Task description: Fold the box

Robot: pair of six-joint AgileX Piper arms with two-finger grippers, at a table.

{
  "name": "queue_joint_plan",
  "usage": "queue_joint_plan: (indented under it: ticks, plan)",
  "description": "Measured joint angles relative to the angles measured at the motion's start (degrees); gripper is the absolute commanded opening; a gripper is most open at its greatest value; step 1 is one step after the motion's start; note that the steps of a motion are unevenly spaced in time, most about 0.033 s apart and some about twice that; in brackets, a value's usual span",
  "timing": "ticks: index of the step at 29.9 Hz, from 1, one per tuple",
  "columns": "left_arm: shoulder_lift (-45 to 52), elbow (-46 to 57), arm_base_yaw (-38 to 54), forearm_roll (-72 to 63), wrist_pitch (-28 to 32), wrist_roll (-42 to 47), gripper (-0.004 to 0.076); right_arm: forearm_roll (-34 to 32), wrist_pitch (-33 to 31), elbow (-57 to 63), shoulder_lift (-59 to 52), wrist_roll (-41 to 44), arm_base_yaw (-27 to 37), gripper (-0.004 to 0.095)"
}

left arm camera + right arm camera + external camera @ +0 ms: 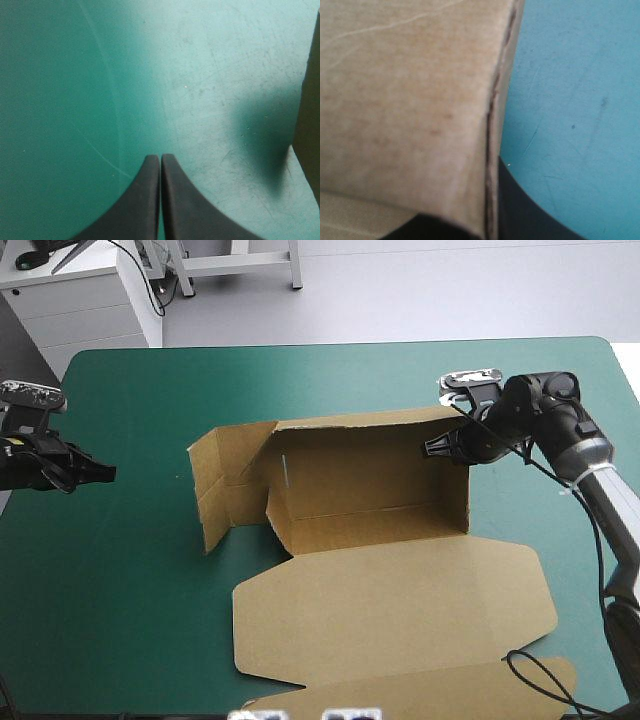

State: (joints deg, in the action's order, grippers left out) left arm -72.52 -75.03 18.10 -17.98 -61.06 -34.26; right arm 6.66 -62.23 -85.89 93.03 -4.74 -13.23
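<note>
Box (pixel 370 480) sits mid-table on the teal-green cover (pixel 120 590). Far wall and right wall are up, left-end flaps stand loose and splayed, and the lid panel lies flat toward the near edge.

Right gripper (pixel 432 447) is at the top of the right wall, near its far corner. The fingers (pixel 535 215) are clamped on the wall, one each side, with the board edge running up between them.

Left gripper (pixel 105 473) is near the table's left edge, well apart from the box. Its fingers (pixel 145 200) are pressed together with nothing between, over bare cover. A strip of the box (pixel 307 125) shows ahead and off to one side.
</note>
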Motion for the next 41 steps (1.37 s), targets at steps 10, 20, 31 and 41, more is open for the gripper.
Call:
queue_joint_plan:
  ticks: [10, 20, 31, 41]
  plan:
    - [0.0, 0.0, 0.0, -2.7, 0.18, -0.05, -0.0008, -1.0, 6.74, -6.58, 10.1, 0.91, 0.07, -0.0012]
    - [0.0, 0.0, 0.0, -2.61, 0.65, -0.21, -0.0008, -1.23, 5.16, -6.41, 15.62, 0.75, 0.01, 0.0518]
    - [0.0, 0.0, 0.0, -2.57, 1.64, -0.23, -0.0008, -1.49, -7.18, -17.69, 15.49, -0.49, 0.01, 0.06]
    - [0.0, 0.0, 0.0, -2.5, 2.07, -0.23, -0.0008, -1.44, -8.76, -18.09, 12.83, 0.15, 0.01, 0.0599]
